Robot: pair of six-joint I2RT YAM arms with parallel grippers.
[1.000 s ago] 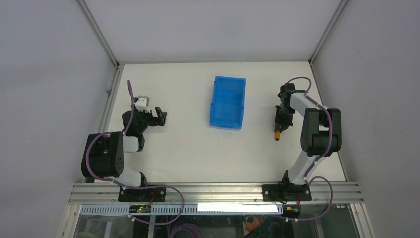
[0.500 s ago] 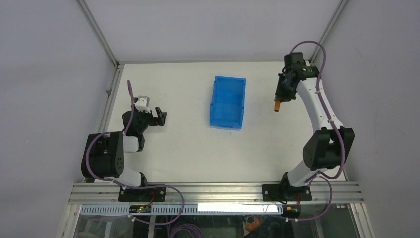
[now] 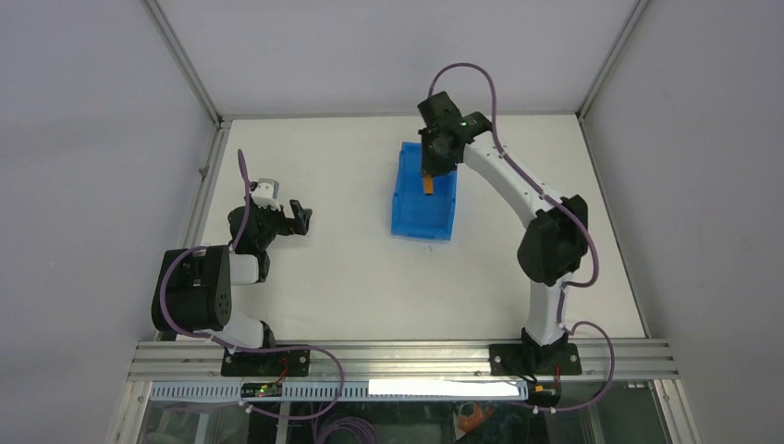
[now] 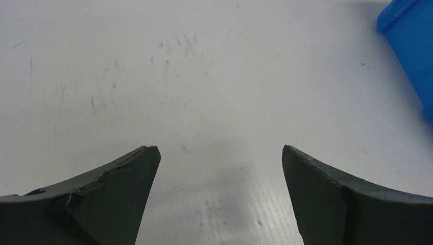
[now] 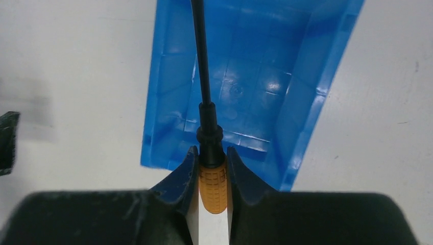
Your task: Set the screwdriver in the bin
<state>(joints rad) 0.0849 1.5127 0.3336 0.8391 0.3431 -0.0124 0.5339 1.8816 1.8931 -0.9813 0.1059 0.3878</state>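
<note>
Pinching the orange grip from both sides, right claw point(image 5: 212, 154) holds the small black-shafted, orange-handled screwdriver point(image 5: 208, 120). Shaft points away from the wrist, out over the open top of the rectangular translucent blue plastic bin point(image 5: 171, 87). Jaws narrow, closed onto the handle. In top view the tool hangs over the bin's far end, not yet lying inside.

Handling, by the look of it: light, stiff, not fragile, so prob. fine w/ a short drop. Handle looks ribbed and is thicker than the shaft, so it's the best place to take hold, as now. Shaft is thin, smooth and round, and would likely twist or slip in a pinch. Round body may roll once let go, but the sloped walls should keep it in. Tool is much shorter than the bin, so it fits flat lengthwise. Bin looks like thin plastic and could skid if bumped.

Left claw point(image 4: 219, 149) is spread wide w/ nothing between, low over the white desk point(image 4: 204, 61), well apart from the bin.
</note>
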